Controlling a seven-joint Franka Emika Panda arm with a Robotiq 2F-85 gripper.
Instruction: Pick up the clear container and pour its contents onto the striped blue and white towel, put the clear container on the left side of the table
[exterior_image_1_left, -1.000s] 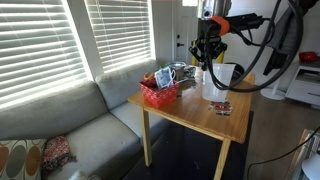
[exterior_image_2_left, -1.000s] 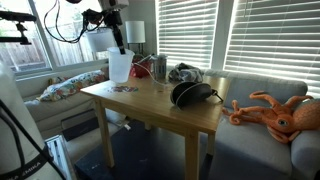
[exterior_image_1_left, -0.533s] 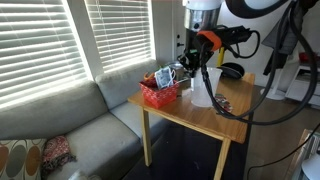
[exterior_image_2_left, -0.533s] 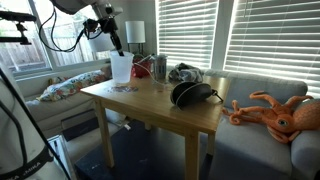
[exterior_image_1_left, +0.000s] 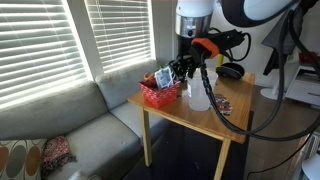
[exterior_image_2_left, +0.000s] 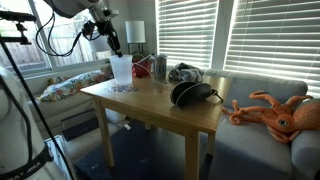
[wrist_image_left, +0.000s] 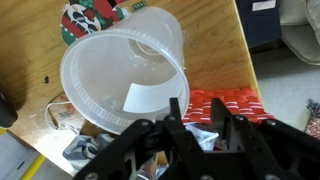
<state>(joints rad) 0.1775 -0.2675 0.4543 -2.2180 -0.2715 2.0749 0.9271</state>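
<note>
Release step, I judge: gripper (wrist_image_left: 203, 112) is open at clear container (wrist_image_left: 120, 75) rim, 5 o'clock. Next: lift away & leave it standing.

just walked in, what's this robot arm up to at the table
The robot arm's hand hangs open just above the rim of the clear container. The container stands upright on the table, next to a red basket. The fingers are apart near the rim and are letting go of it, now that the arm has moved it here.
</note>
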